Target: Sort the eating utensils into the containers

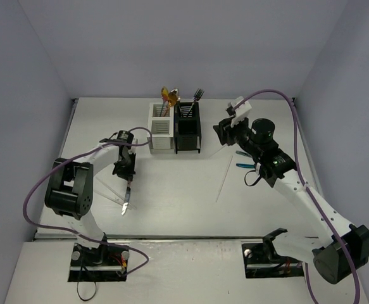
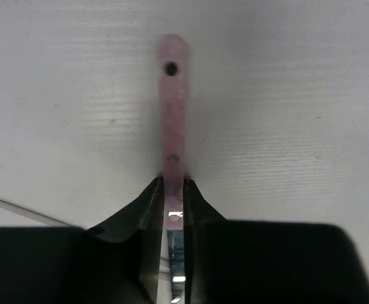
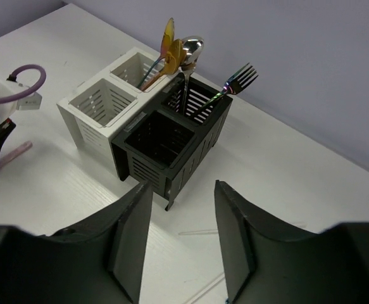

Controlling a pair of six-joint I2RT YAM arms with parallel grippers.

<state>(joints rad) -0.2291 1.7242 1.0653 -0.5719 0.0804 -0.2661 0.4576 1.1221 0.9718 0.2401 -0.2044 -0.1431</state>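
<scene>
My left gripper (image 2: pixel 173 190) is shut on a pink-handled knife (image 2: pixel 173 107), whose handle sticks out past the fingertips just above the white table. In the top view that gripper (image 1: pixel 125 174) is left of the containers and the knife (image 1: pixel 126 197) points toward the near edge. The white container (image 1: pixel 161 130) and the black container (image 1: pixel 187 130) stand joined at the back middle. They hold two gold spoons (image 3: pixel 170 38), a silver spoon (image 3: pixel 191 50) and a fork (image 3: pixel 240 79). My right gripper (image 3: pixel 183 190) is open and empty, just right of the black container (image 3: pixel 171 145).
Two blue-handled utensils (image 1: pixel 243 159) lie under the right arm. A thin clear stick (image 1: pixel 225 179) lies right of centre, and another (image 1: pixel 107 190) is beside the left arm. Purple cables (image 1: pixel 279 95) loop off both arms. Walls close in the table on three sides.
</scene>
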